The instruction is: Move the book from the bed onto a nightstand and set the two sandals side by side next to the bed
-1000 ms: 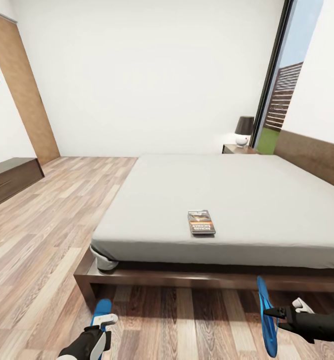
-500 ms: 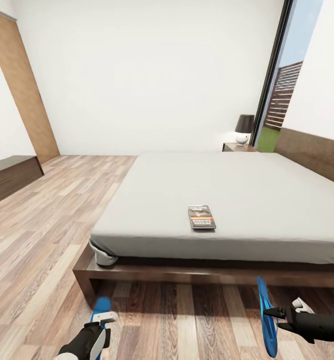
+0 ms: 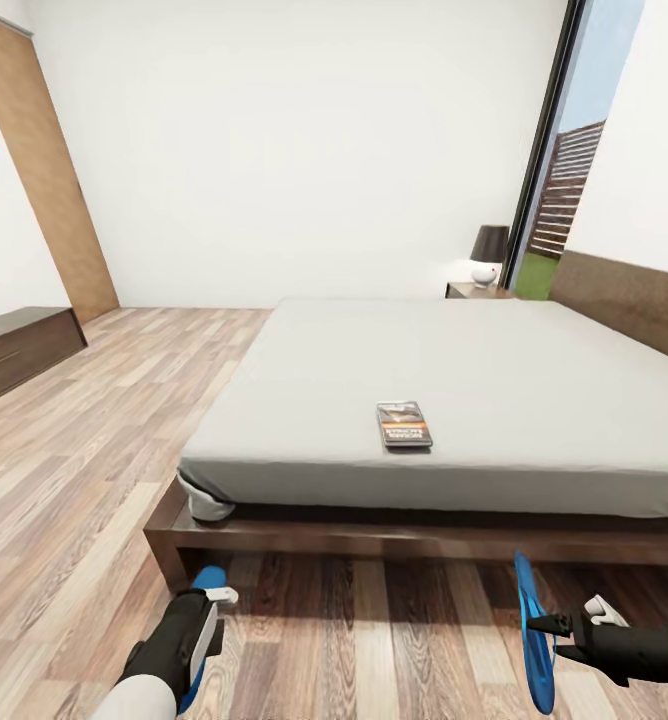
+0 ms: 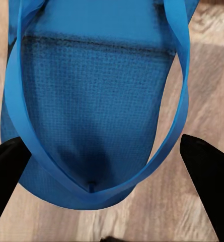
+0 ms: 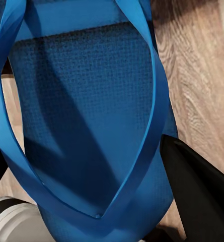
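- The bedroom has white walls, a wood-plank floor [image 3: 94,470] and a tall dark-framed window [image 3: 564,190] behind the far corner of the bed [image 3: 454,380].
- The bed is the landmark: a low dark wood frame with a pale grey mattress.
- The book [image 3: 404,424] lies flat on the mattress, close to the near long side of the bed, well apart from the nightstand.
- The nightstand [image 3: 477,291] stands at the far corner of the bed, beside the window, and a lamp [image 3: 489,255] with a dark shade stands on it.
- A long low dark cabinet [image 3: 19,350] stands against the wall, well apart from the bed.
- The left gripper [image 3: 206,612] hangs over the floor just before the corner of the bed frame and pinches one blue sandal [image 3: 204,585]; the left wrist view shows the left sandal [image 4: 91,111] between the two dark fingers [image 4: 210,176].
- The right gripper [image 3: 554,628] is over the floor before the near long side of the bed and holds the other sandal [image 3: 534,640] upright in the air; the right wrist view shows this right sandal [image 5: 86,116] between its fingers [image 5: 197,186].
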You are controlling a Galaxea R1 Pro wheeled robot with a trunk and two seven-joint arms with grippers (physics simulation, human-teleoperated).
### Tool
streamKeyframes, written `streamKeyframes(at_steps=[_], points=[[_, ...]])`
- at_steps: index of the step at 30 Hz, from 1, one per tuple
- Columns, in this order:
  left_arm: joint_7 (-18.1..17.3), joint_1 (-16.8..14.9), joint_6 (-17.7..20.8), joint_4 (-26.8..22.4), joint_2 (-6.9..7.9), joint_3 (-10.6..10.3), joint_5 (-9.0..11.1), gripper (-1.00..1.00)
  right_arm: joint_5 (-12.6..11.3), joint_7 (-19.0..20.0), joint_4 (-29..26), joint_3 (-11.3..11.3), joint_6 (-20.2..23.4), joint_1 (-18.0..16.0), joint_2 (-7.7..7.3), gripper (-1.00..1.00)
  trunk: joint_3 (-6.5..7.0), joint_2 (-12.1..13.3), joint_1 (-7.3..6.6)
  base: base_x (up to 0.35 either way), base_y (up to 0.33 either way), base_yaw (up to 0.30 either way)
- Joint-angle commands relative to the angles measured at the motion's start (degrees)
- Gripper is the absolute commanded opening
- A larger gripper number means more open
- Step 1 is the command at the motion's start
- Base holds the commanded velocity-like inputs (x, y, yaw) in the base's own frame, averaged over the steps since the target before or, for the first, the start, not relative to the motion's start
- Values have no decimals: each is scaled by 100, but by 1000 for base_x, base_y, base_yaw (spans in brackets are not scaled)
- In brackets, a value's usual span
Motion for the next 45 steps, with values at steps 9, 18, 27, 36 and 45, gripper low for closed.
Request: streamKeyframes(at_steps=[9,18,27,36,45], points=[[6,-4,8,-15,-29,21,-3,-100,-780,641,-7,-18,31,-3,-45,-100,-168,-365,197,0,0,0],[-14,-5,1,-24,-40,18,-1,-100,-821,675,14,-14,220,-4,-41,-100,-363,-417,240,0,0,0],[-15,-4,1,-16,-46,18,4,-100,-821,675,9,-9,233,-4,-41,-100,-562,-429,263,0,0,0],[-35,-4,-414,-13,-51,17,4,-100,-821,675,9,-9,234,-4,-41,-100,-761,-441,287,0,0,0],[-42,-4,-1020,-1,-20,17,-3,-100,-821,675,9,-9,234,-4,-41,-100,-961,-453,310,0,0,0]])
